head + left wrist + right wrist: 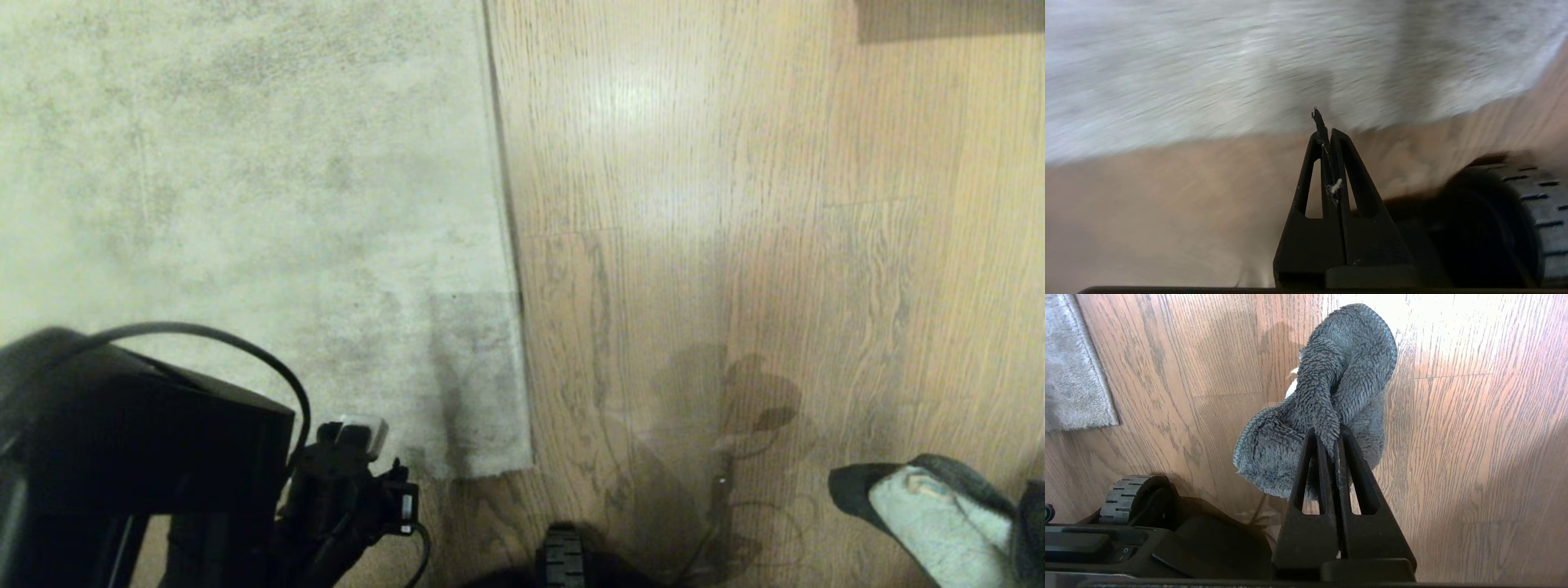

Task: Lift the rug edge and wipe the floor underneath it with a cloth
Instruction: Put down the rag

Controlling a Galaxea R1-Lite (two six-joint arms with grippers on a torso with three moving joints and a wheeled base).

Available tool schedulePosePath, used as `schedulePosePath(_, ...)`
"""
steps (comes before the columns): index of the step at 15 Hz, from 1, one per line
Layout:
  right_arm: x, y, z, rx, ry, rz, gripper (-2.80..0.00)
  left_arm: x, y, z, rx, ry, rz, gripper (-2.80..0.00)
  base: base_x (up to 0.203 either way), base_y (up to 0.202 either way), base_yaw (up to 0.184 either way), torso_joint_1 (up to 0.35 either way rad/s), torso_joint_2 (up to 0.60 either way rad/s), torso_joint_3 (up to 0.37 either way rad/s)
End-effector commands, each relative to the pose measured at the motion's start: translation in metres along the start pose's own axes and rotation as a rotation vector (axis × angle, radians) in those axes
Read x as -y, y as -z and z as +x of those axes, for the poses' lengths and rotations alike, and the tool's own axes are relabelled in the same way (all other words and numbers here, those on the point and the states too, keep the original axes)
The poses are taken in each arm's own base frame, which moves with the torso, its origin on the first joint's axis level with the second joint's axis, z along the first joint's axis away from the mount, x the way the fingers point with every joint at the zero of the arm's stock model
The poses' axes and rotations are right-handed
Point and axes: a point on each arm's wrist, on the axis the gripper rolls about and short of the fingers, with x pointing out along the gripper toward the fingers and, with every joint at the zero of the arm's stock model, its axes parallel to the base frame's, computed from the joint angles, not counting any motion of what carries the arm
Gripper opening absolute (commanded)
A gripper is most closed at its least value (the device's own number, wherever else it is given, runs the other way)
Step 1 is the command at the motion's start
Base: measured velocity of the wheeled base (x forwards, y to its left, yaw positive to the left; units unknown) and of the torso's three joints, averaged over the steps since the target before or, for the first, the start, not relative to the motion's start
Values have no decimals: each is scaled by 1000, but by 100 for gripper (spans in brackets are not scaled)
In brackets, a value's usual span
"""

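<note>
The pale grey rug (245,180) lies flat, and its rug edge (504,204) runs up the head view to a near corner (522,465). The wood floor (735,245) lies to its right. My left arm (163,441) is low at the near left. In the left wrist view my left gripper (1327,131) is shut on nothing but a speck of lint, hovering over the floor (1167,196) just short of the rug edge (1208,138). My right gripper (1327,437) is shut on the fluffy grey-teal cloth (1331,388), which hangs above the floor (1474,437) at the near right (939,523).
The base's black wheel (562,557) sits at the near middle and shows beside the left gripper as a wheel (1515,220) and in the right wrist view as a wheel (1122,496). The rug corner (1073,375) lies beyond it. A dark shape (947,20) is at the far right.
</note>
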Motion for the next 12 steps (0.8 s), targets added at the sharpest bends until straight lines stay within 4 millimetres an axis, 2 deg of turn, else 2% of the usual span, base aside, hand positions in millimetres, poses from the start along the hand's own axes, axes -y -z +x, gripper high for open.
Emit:
schedulePosePath(1,0,0,0,1,-1,0,-280,-9,-21,-30,111,-26,-47,-280,0,0,0,0,0,0)
schedulePosePath(6,0,0,0,-1,-1,0,-280,-29,-42,-69,246,-142,-104,-280,0,0,0,0,0,0)
schedulePosePath(12,0,0,0,-1,-1,0,-280,-58,-70,-98,424,-255,-162,-280,0,0,0,0,0,0)
